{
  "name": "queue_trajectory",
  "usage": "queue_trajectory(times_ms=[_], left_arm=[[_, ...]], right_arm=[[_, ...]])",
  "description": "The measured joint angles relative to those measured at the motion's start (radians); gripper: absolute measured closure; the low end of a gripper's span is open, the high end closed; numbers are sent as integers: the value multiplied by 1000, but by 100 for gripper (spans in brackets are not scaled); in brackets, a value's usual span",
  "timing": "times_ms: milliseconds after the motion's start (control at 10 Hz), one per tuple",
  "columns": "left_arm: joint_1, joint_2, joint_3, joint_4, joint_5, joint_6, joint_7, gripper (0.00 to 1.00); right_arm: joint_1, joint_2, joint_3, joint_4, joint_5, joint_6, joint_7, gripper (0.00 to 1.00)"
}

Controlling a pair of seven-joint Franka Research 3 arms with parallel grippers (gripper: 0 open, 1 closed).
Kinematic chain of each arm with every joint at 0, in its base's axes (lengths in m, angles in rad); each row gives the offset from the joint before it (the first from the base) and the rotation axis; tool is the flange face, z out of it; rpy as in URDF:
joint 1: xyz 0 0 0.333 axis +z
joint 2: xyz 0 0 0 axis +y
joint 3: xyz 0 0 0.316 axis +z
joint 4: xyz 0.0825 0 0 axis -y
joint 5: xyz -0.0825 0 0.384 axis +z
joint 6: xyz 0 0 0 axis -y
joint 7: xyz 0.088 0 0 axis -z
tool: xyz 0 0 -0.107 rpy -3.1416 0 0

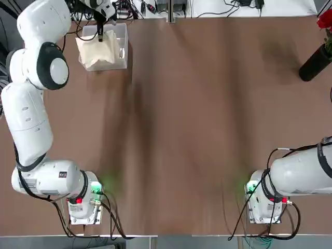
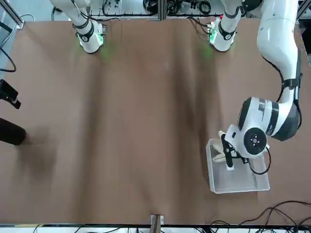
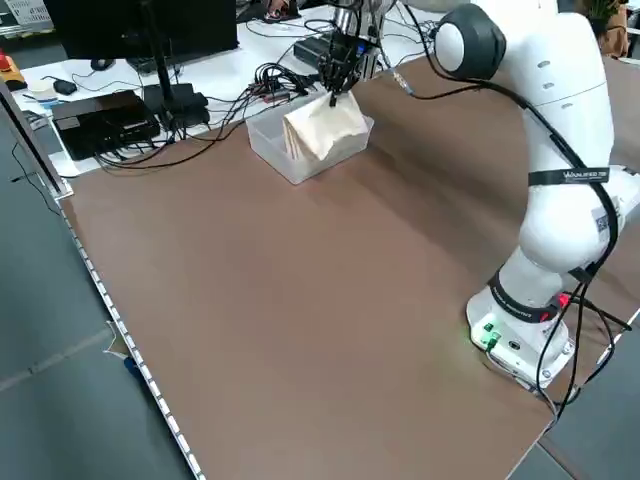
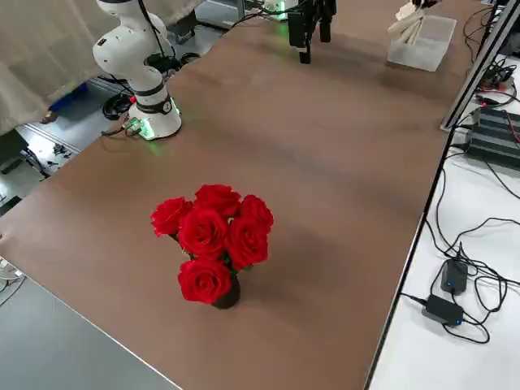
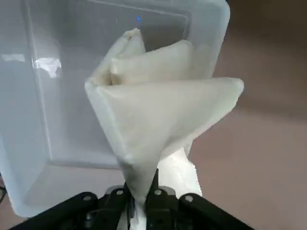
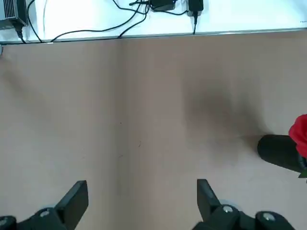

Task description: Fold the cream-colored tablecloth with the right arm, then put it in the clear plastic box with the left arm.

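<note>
Tablecloth point(image 5: 148, 100), cream-colored, is clamped by the left gripper point(image 5: 139, 203) above the clear plastic box point(image 5: 72, 120), near the worktop's point(image 1: 192, 129) far-left corner. Release here could leave fabric draped over the box rim, because folds overhang it.

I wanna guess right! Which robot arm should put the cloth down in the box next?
Probably the left: its end effector already grips the cream-colored tablecloth over the clear plastic box. The right end effector is open and away from it.
</note>
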Motion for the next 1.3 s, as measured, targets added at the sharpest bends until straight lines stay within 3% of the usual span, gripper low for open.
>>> queue_trajectory(times_ms=[200,300,500,800,1000,1300], left_arm=[[1,14,15,0,0,69,-34,86],[2,22,28,0,0,121,-47,76],[2,40,37,0,0,241,-109,42],[2,44,36,12,0,288,-310,1],[7,-6,34,22,-28,286,-482,0],[54,-180,35,-38,-130,241,-583,0]], right_arm=[[0,0,0,0,0,0,0,0],[0,0,0,0,0,0,0,0],[0,0,0,0,0,0,0,0],[0,0,0,0,0,0,0,0],[0,0,0,1,0,0,1,0],[0,0,0,2,0,0,1,0]])
